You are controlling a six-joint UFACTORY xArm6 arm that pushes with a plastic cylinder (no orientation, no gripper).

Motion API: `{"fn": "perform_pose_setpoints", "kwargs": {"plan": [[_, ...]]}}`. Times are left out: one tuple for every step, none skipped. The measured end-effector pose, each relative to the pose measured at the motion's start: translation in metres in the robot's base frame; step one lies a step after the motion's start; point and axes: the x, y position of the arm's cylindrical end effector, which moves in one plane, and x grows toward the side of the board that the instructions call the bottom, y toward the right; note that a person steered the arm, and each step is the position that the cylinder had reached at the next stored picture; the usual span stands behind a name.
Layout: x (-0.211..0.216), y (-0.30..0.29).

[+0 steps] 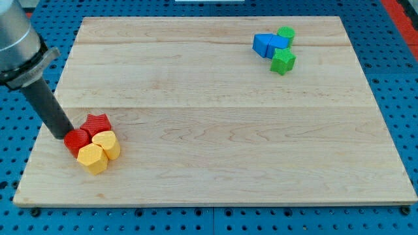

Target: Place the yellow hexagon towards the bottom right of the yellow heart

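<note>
The yellow hexagon (91, 158) lies near the bottom-left corner of the counter (215, 117), at the view's bottom end of a tight cluster of four blocks. The yellow heart (107, 143) sits just to the view's upper right of the hexagon, touching it. The hexagon is thus at the heart's lower left.

A red block (77, 140), shape unclear, touches the hexagon on the view's upper left. A red star (96, 123) sits above the heart and to the upper right of the red block, in contact with both.

There is no gripper on this arm, so no open or closed state applies. The arm ends in a dark rod that descends at a slant from the view's upper left. My tip (67, 136) rests at the left edge of the red block, touching it or just beside it. The tip is to the upper left of the hexagon, with the red block between them.

Well apart, near the top right of the counter, stands a second cluster: two blue blocks (270, 45) side by side, a green block (285, 33) at their upper right, and a green star (283, 61) just below them
</note>
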Motion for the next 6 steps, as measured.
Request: {"fn": "perform_pose_setpoints", "kwargs": {"plan": [[0.043,-0.013],[0.059,-0.003],[0.028,0.001],[0.009,0.007],[-0.017,0.023],[-0.015,0.02]]}}
